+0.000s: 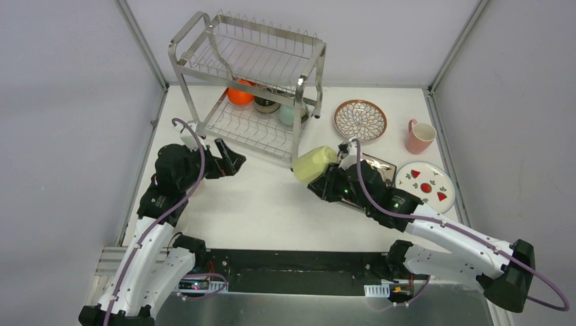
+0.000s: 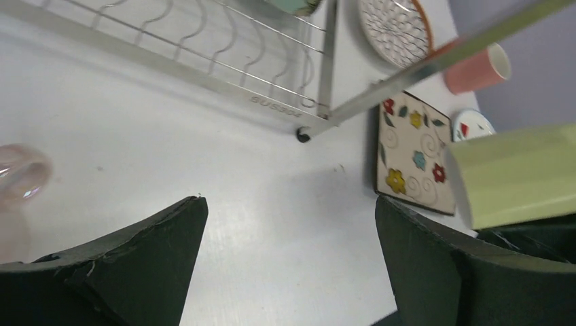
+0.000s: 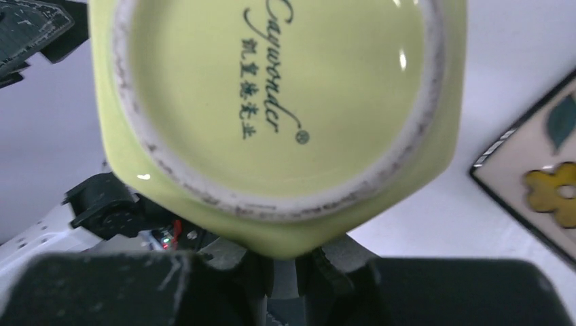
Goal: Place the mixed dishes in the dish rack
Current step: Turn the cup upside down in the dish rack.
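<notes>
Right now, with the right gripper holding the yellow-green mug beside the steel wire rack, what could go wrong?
First, the yellow-green mug hangs close to the front right post of the steel wire dish rack; swinging it in could knock that post. Second, the right gripper seems to pinch the mug at one edge only, with the mug on its side, so it may slip. Third, the square floral plate lies partly beneath the right arm; a dropped mug could hit it.

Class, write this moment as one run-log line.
right gripper: shut on yellow-green mug, beside dish rack | left gripper: open, empty | lower tier: orange bowl, mint bowl | table: pink mug
</notes>
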`<state>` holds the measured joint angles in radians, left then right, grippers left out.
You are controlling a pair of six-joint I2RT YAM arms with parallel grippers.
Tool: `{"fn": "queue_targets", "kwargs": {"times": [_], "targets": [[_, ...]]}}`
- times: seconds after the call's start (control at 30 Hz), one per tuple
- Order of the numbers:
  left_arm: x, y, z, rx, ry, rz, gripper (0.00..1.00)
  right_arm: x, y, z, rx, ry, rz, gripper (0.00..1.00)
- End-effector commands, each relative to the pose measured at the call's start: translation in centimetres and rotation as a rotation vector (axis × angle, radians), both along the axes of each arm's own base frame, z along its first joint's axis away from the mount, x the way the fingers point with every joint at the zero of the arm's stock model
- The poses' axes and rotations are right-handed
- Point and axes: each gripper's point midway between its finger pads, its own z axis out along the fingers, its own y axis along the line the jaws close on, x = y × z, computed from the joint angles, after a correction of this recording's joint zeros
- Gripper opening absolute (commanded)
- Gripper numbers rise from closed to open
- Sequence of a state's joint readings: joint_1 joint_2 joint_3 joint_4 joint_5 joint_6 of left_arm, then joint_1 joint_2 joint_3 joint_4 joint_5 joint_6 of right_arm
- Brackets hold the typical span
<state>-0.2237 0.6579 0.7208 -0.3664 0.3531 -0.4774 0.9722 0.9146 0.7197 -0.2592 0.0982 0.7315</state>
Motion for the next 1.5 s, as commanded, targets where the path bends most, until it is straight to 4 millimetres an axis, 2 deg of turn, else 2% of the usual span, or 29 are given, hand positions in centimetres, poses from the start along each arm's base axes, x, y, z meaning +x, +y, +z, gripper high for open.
{"fn": "queue_targets", "kwargs": {"times": [0.0, 0.13, 0.27, 0.37, 0.6, 0.73, 0.87, 1.07, 1.2, 1.47], "targets": [[1.4, 4.6, 0.0, 0.132, 0.042, 0.254, 0.99, 3.4, -2.6, 5.3, -0.065, -0.234, -0.117, 0.00], [1.3, 5.2, 0.0, 0.201, 0.036, 0.254, 0.99, 5.6, -3.6, 5.7, -0.120, -0.277, -0.159, 0.00], [0.8, 7.3, 0.7, 0.183, 0.023, 0.385, 0.99, 7.2, -3.3, 5.8, -0.109, -0.310, -0.141, 0.00], [0.2, 8.1, 1.5, 0.168, -0.006, 0.427, 0.99, 8.5, -3.5, 5.4, -0.113, -0.327, -0.155, 0.00], [-0.2, 6.4, 2.1, 0.259, -0.063, 0.267, 0.99, 12.3, -3.6, 5.4, -0.164, -0.397, -0.162, 0.00], [-0.6, 6.3, 1.2, 0.277, -0.066, 0.246, 0.99, 15.0, -3.5, 4.8, -0.195, -0.421, -0.143, 0.00], [-0.9, 5.8, 1.2, 0.279, -0.075, 0.210, 0.99, 17.3, -3.2, 4.3, -0.190, -0.443, -0.121, 0.00], [-1.2, 5.4, 1.4, 0.279, -0.088, 0.189, 0.98, 20.2, -1.3, 2.8, -0.215, -0.455, -0.051, 0.00], [-1.3, 5.6, 1.6, 0.282, -0.097, 0.197, 0.98, 21.4, 0.3, 2.3, -0.204, -0.449, -0.012, 0.00], [-1.5, 5.7, 1.8, 0.278, -0.106, 0.203, 0.98, 24.0, 1.7, 0.4, -0.195, -0.372, -0.044, 0.00]]}}
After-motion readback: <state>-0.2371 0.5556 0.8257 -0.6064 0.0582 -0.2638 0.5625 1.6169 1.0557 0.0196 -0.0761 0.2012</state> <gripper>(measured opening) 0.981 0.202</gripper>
